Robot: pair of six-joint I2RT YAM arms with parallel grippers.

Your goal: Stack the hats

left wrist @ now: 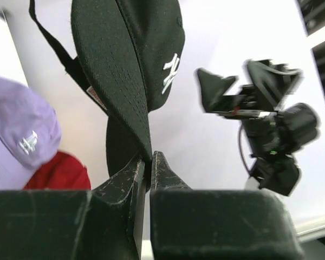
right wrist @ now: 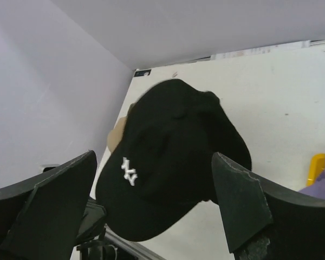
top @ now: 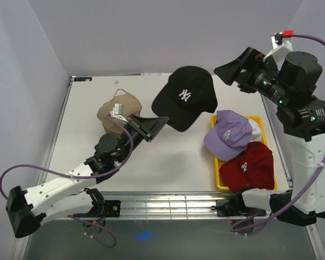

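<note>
Lying at the far left, the tan cap (top: 118, 108) is sitting alone on the table (top: 86, 143). The left gripper (top: 160, 122), fingers nearly closed, is pinching the black cap (top: 184, 96) by its brim, in the air. At right, in the yellow tray (top: 219, 184), the lavender cap (top: 228, 134) is lying over the white cap (top: 255, 129), the dark red cap (top: 249, 165) nearer. The right gripper (top: 231, 69) is hanging wide open, empty. Most stacking, I judge, is remaining.

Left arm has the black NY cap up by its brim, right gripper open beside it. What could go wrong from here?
The left gripper pinches only the brim edge of the black cap; the hanging crown may swing or slip free.
The open right gripper is close; reaching in might knock the cap loose.
The lavender cap lies tilted, so a cap set on it may slide.
</note>
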